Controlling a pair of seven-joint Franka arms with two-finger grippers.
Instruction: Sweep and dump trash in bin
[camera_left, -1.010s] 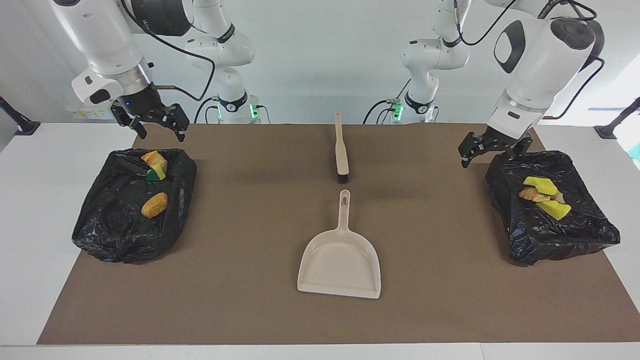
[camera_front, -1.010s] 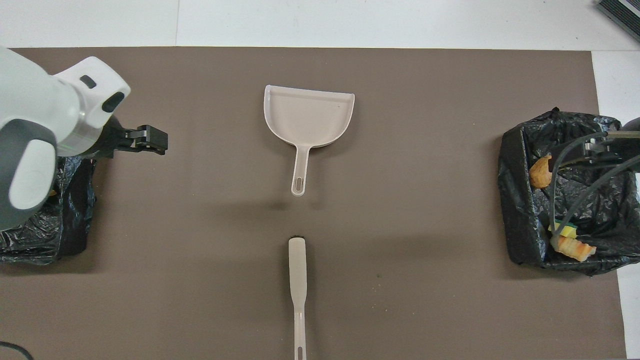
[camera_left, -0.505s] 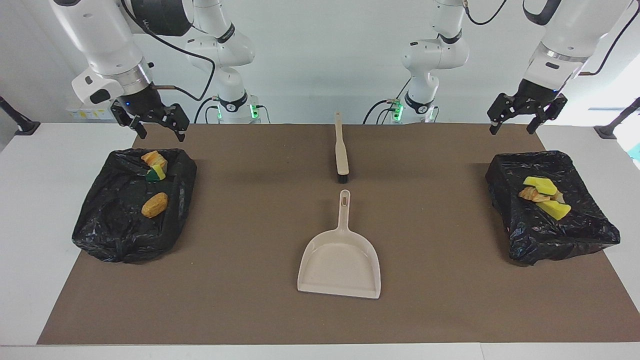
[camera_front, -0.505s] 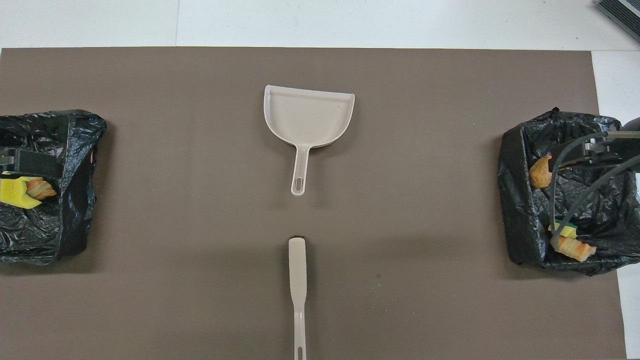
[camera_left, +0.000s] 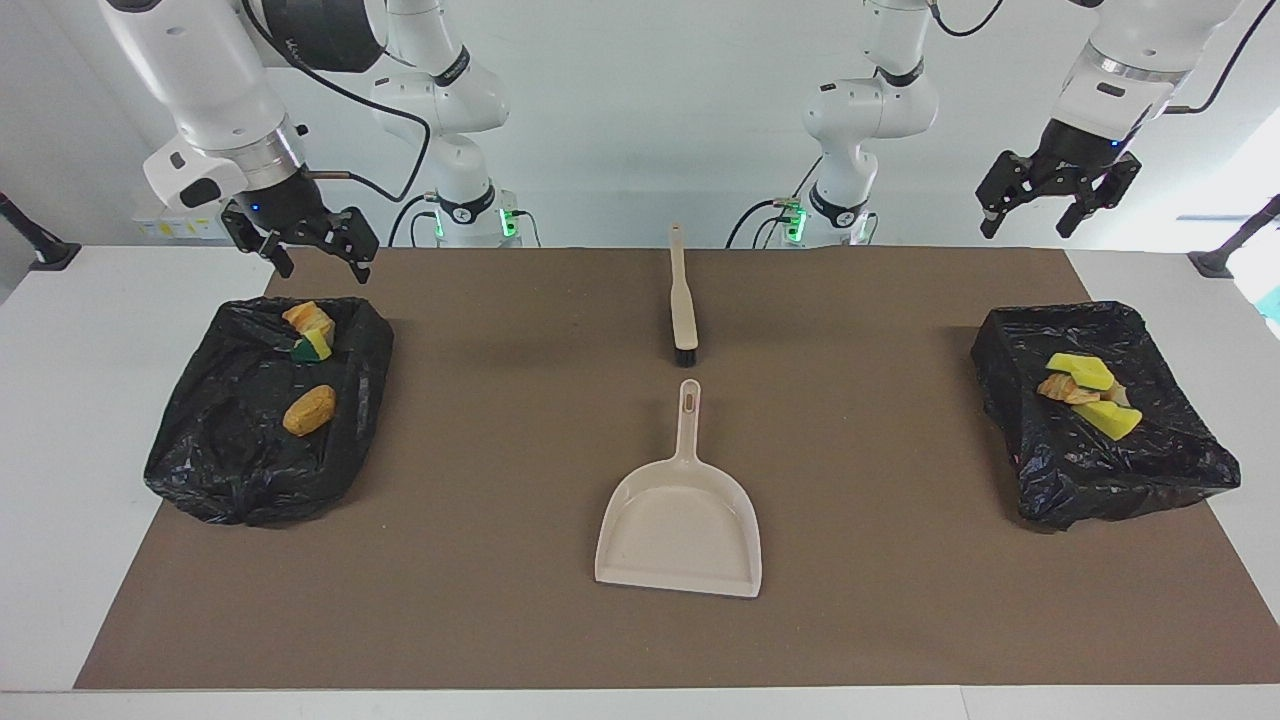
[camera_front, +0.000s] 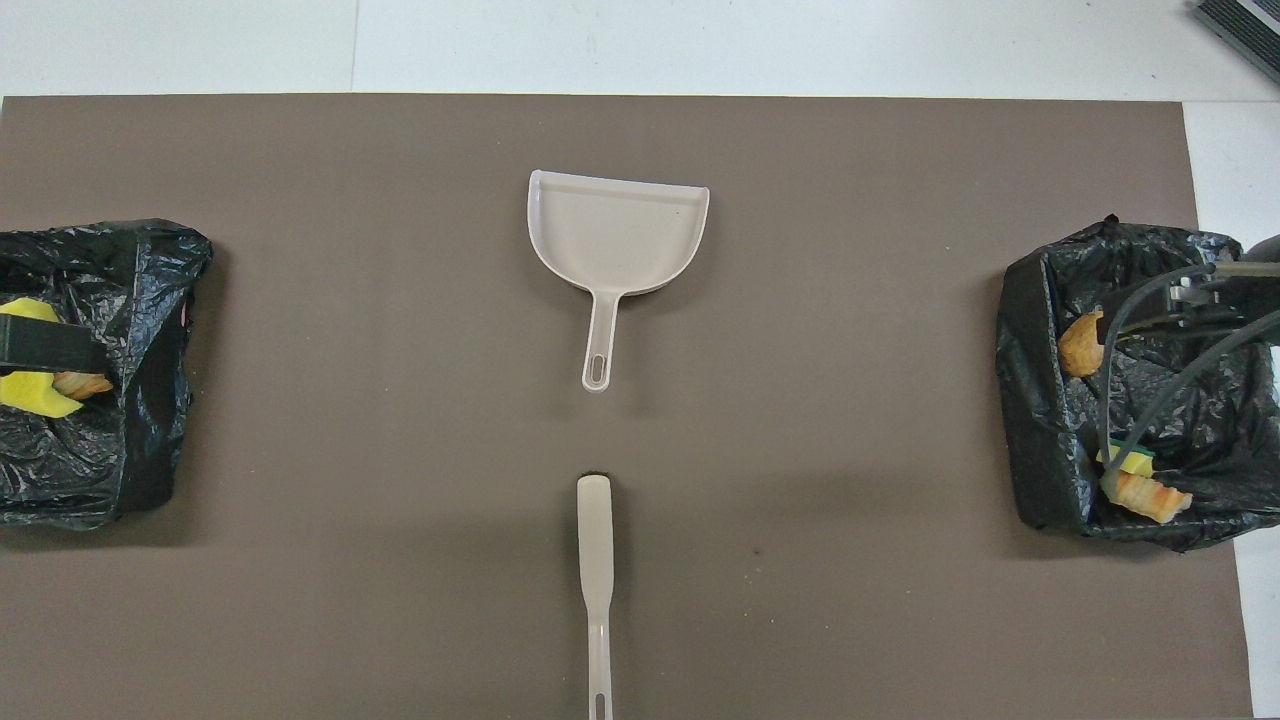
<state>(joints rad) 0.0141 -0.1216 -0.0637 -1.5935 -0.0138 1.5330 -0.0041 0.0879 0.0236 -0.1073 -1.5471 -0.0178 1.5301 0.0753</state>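
Both grippers hang in the air with fingers spread and nothing held: the left gripper (camera_left: 1058, 195) above the bin at the left arm's end, the right gripper (camera_left: 312, 250) over the robot-side rim of a black-lined bin (camera_left: 200, 440). The trash (camera_left: 309, 409) lies in that bin and in the bin (camera_left: 1060, 480) at the left arm's end, where the overhead view cuts off part and a dark bar crosses the scraps. A dustpan (camera_left: 680, 520) and brush (camera_left: 683, 300) lie mid-desk, the brush handle's end cut off overhead.
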